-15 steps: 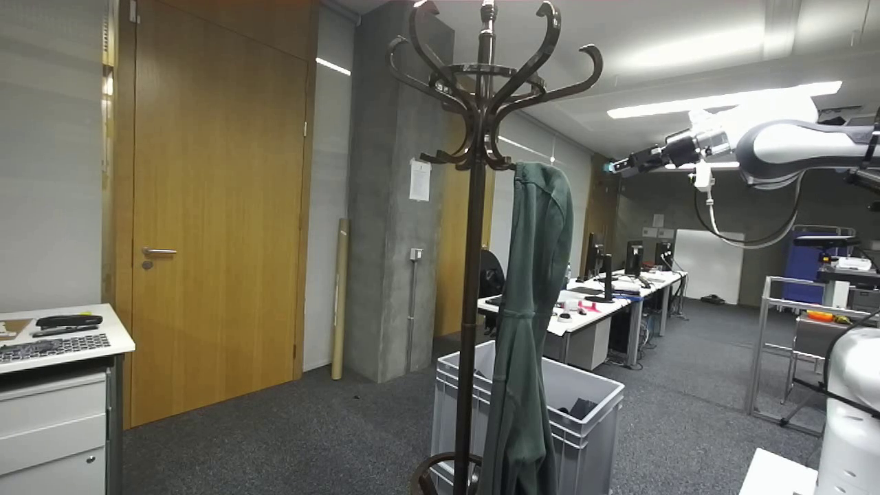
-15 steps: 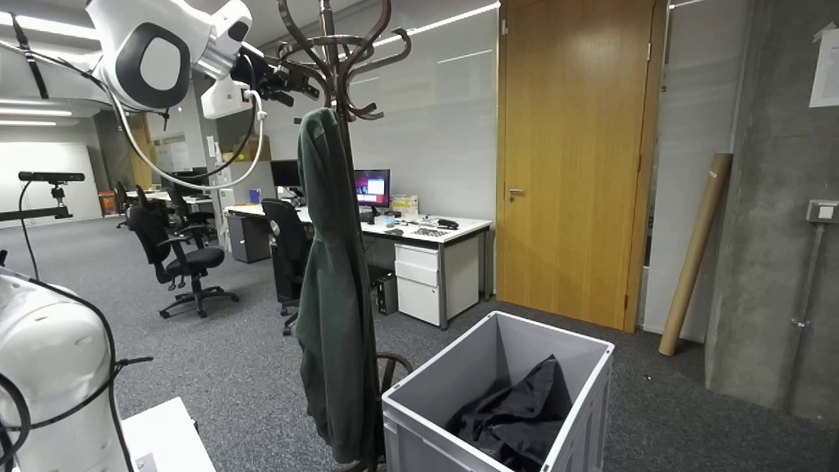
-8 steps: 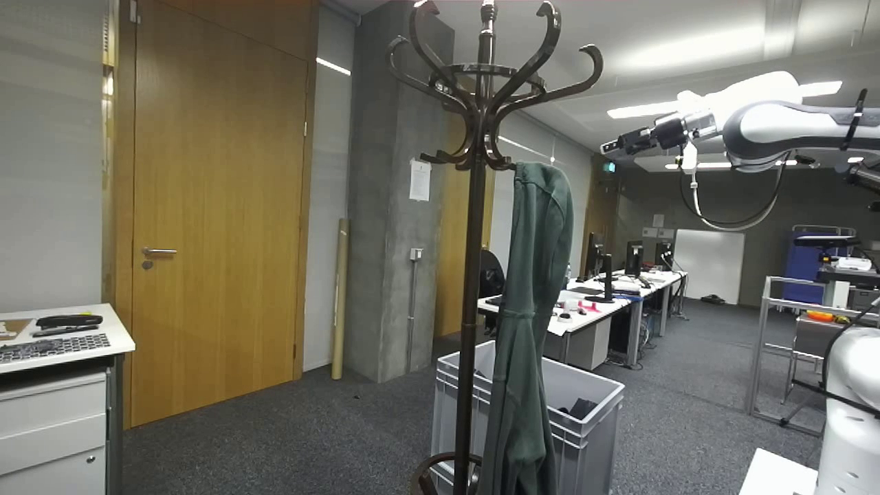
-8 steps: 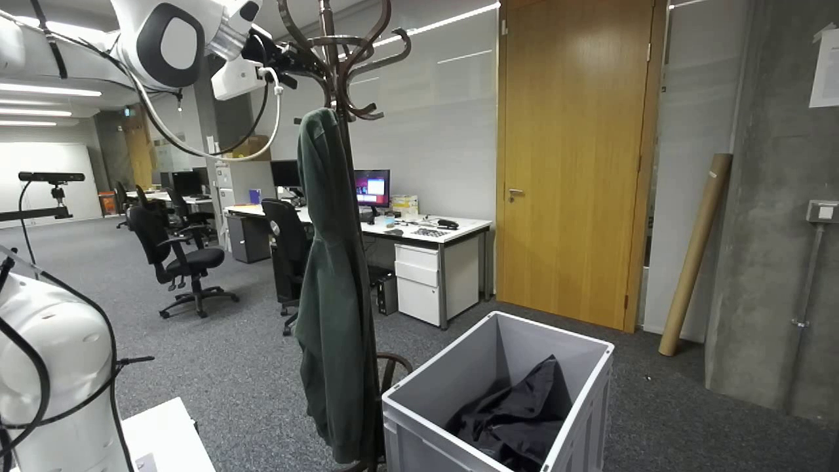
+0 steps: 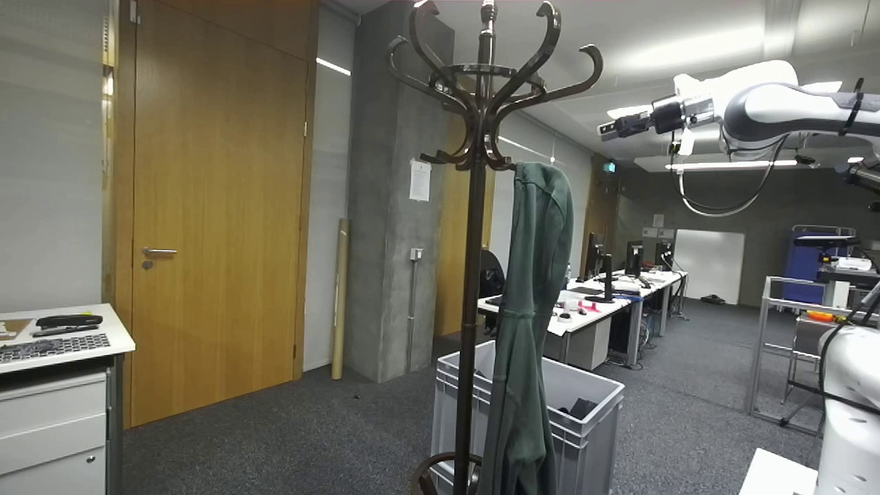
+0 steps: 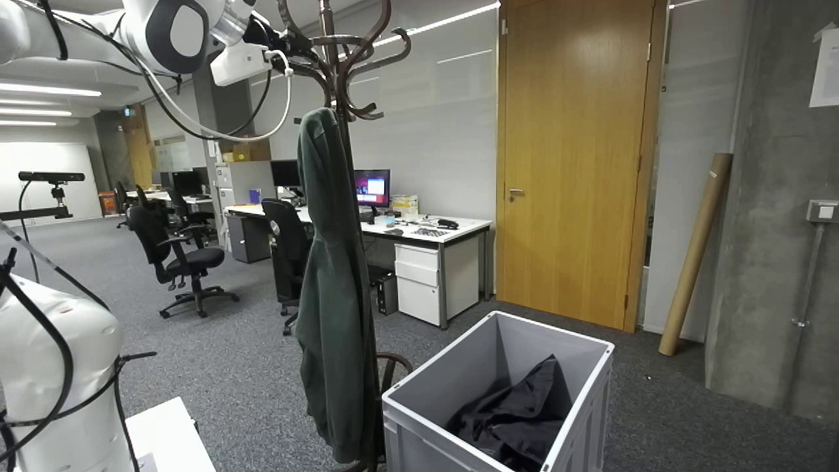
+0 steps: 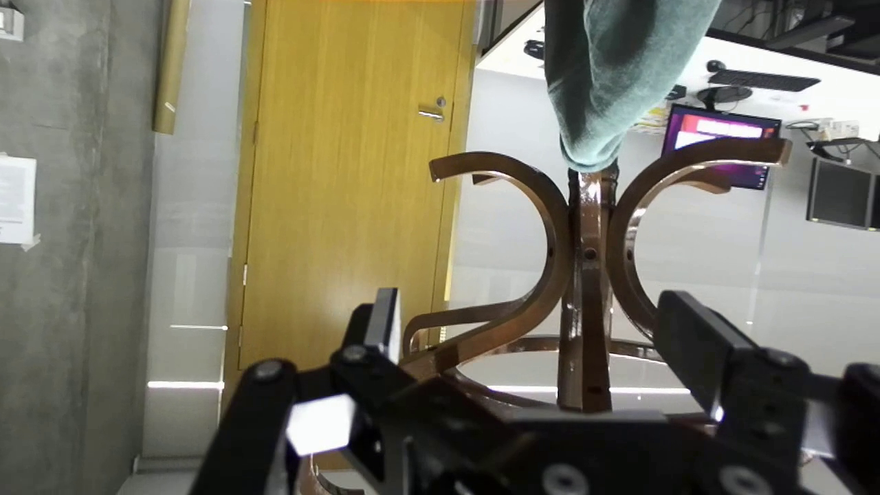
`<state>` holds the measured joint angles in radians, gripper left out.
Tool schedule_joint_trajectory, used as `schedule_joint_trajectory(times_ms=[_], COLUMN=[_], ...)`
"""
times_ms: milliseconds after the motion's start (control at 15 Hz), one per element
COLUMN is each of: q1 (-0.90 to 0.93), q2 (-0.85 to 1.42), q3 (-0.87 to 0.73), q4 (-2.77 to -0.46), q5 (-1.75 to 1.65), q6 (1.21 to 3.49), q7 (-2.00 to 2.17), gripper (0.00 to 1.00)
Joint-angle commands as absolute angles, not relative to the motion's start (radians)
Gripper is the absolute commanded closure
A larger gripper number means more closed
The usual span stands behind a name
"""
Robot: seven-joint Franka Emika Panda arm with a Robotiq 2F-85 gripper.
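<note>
In an exterior view, near the middle of the frame, stands a glossy dark brown bentwood coat stand (image 5: 473, 261), unmoved over the past second. Just to its right a long dark green cloth garment (image 5: 533, 275) hangs by its top from the stand down to the bottom edge of the frame, likewise unchanged. Behind it, low in the frame, sits an open grey plastic crate (image 5: 584, 454) with rumpled black cloth (image 6: 514, 419) inside. In the upper right, a black two-fingered gripper (image 5: 605, 130) on a jointed white robot arm (image 5: 801, 103) has risen and shifted a little left, toward the stand. I read this as positioning rather than grasping: the jaws appear to sit higher than the garment's top, so the handling of the cloth seems not yet begun. The wrist view, which stands upside down, shows one jaw left of centre, the stand's curled wood beyond the gap, and the other jaw at lower right. The jaws are spread wide and hold nothing. The garment's folded top comes in at the upper edge, right of centre, clear of them; in an exterior view it lies to their lower left, well apart.
</note>
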<state>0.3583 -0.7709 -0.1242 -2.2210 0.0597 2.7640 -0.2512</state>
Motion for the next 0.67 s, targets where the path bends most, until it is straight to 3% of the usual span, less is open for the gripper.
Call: schedule_joint_trajectory(times_ms=[0,600], q1=[0.465,0.616], q2=[-0.746,-0.73], q3=[-0.191,-0.274], q4=[-2.166,-2.079], q5=[0.107,0.156], q6=[2.801,2.791], q7=[-0.36,-0.459], gripper=[0.0,0.0])
